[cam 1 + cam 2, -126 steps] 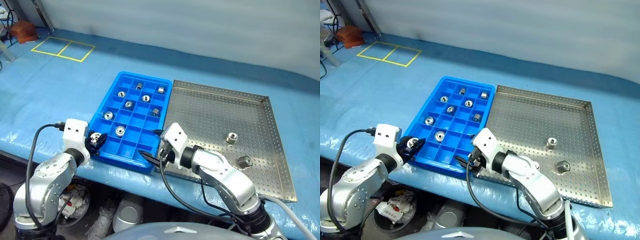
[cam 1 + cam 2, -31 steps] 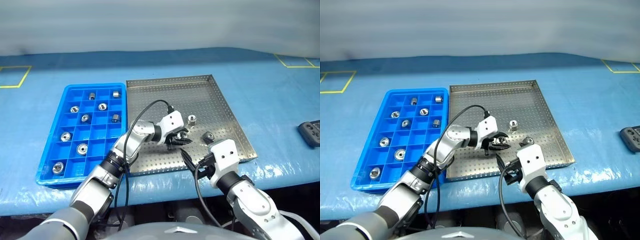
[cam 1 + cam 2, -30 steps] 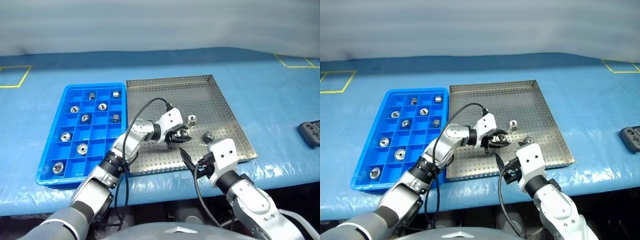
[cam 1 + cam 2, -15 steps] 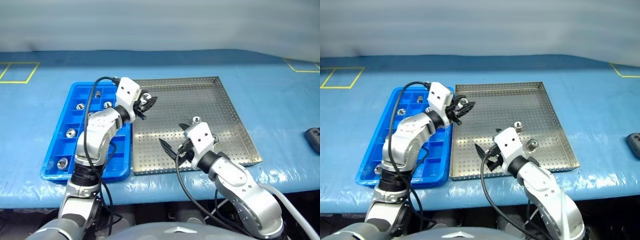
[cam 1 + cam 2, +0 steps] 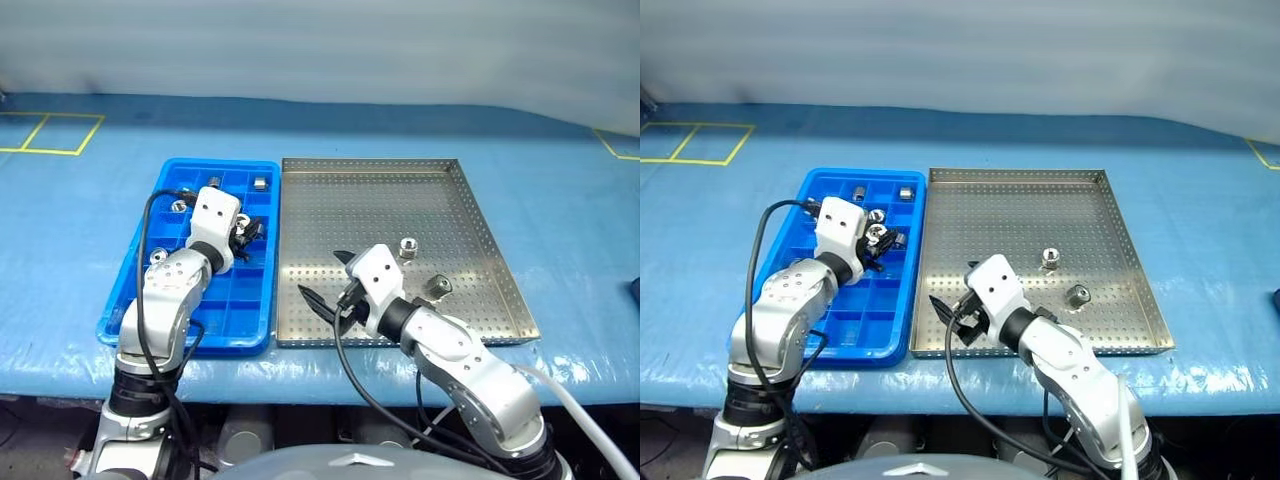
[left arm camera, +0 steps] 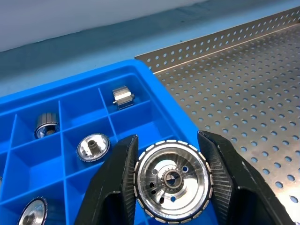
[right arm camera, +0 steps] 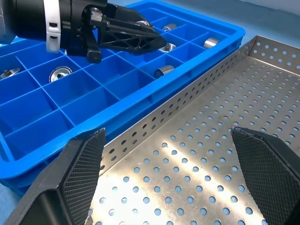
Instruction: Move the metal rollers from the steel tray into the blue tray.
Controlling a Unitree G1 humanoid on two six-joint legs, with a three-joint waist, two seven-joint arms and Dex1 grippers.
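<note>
My left gripper (image 5: 245, 232) is shut on one of the metal rollers (image 6: 172, 180), a shiny flanged disc with a central hole. It holds the roller above the right column of the blue tray (image 5: 215, 312). Several other rollers lie in the blue tray's far compartments, one of them (image 5: 261, 183) in the far right corner. The steel tray (image 5: 380, 205) lies just right of the blue tray, with two rollers (image 5: 408, 246) (image 5: 437, 287) on its perforated floor. My right gripper (image 5: 325, 277) hangs open and empty over the steel tray's near left corner.
Both trays rest on a blue-covered table, close to its front edge. Yellow tape squares (image 5: 50, 135) mark the far left of the table. A dark object (image 5: 635, 290) pokes in at the right edge.
My left gripper has carried the roller from the middle of the steel tray leftward to above the blue tray. My right gripper has edged left and stays open. The camera has also shifted.
</note>
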